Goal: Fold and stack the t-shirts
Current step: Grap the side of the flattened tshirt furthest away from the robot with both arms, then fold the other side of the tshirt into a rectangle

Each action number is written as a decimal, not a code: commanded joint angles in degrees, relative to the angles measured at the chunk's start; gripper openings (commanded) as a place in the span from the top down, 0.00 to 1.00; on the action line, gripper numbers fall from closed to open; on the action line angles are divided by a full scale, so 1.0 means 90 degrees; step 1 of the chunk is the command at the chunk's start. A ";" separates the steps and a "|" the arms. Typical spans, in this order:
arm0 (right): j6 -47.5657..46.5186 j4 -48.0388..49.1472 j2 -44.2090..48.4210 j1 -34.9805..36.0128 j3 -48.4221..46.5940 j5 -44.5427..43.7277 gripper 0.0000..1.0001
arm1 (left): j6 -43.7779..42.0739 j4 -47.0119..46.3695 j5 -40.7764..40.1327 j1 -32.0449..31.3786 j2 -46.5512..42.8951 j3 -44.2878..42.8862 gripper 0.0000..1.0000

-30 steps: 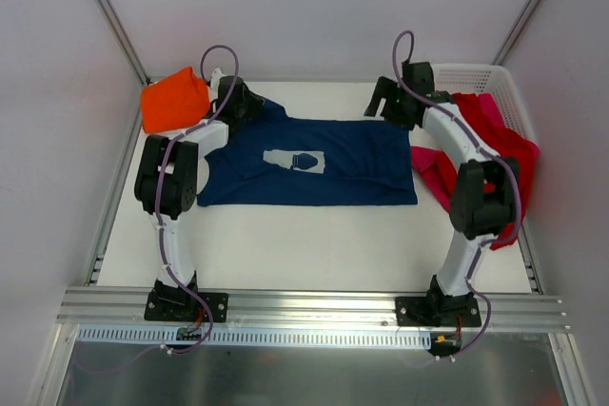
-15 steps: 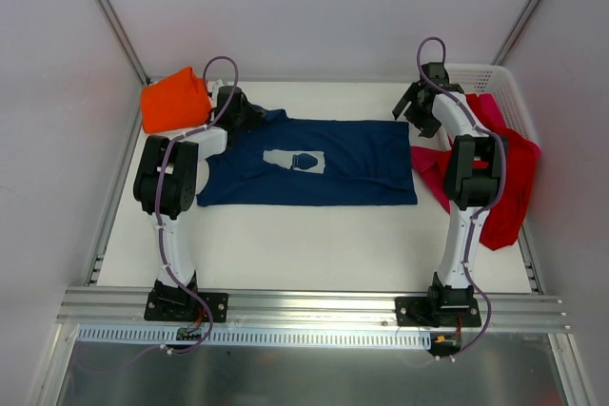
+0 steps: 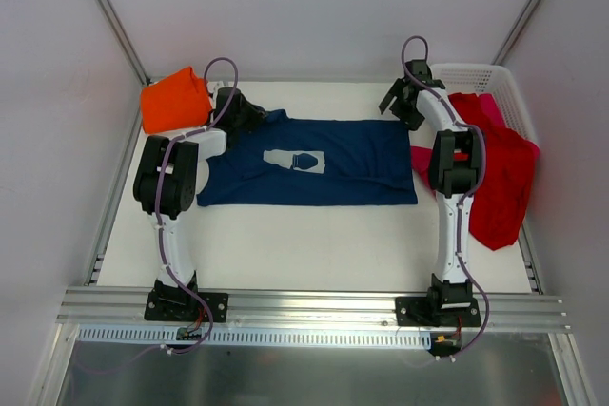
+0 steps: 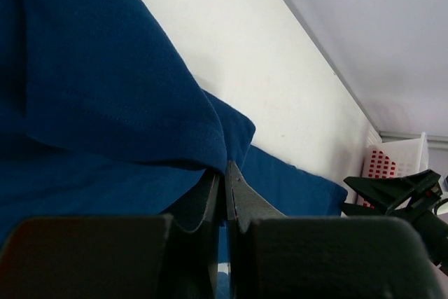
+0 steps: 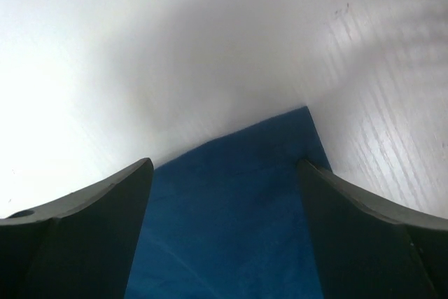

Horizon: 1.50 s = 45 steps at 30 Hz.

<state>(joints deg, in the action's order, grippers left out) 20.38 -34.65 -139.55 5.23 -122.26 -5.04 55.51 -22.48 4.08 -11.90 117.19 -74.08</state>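
The navy blue t-shirt (image 3: 314, 164) with a pale chest print (image 3: 295, 160) lies spread flat in the middle of the table. My left gripper (image 3: 249, 117) is shut on a fold of its far left sleeve (image 4: 140, 103), which drapes over the fingers (image 4: 241, 197). My right gripper (image 3: 398, 107) is open just above the shirt's far right corner (image 5: 280, 145), with the fingers (image 5: 112, 194) on either side of it. A folded orange t-shirt (image 3: 173, 100) sits at the back left. Red and pink t-shirts (image 3: 495, 173) hang over the basket at the right.
A white lattice basket (image 3: 471, 78) stands at the back right corner. Metal frame rails run along the table's edges, and pale walls close in the sides and back.
My right arm swung right toward the basket and came back left to the navy shirt's far right corner. The red shirt stayed put on the basket. My left gripper kept its hold.
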 commanded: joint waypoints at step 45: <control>-0.0311 -0.0310 0.0387 -0.0074 0.0009 0.0726 1.00 | -0.0679 -0.0091 0.0026 0.0365 -0.1340 0.0507 1.00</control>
<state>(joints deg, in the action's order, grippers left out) 18.98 -34.79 -141.10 2.96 -123.15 0.03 52.77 -23.53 6.11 -8.91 112.12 -70.00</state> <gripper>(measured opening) 0.017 0.011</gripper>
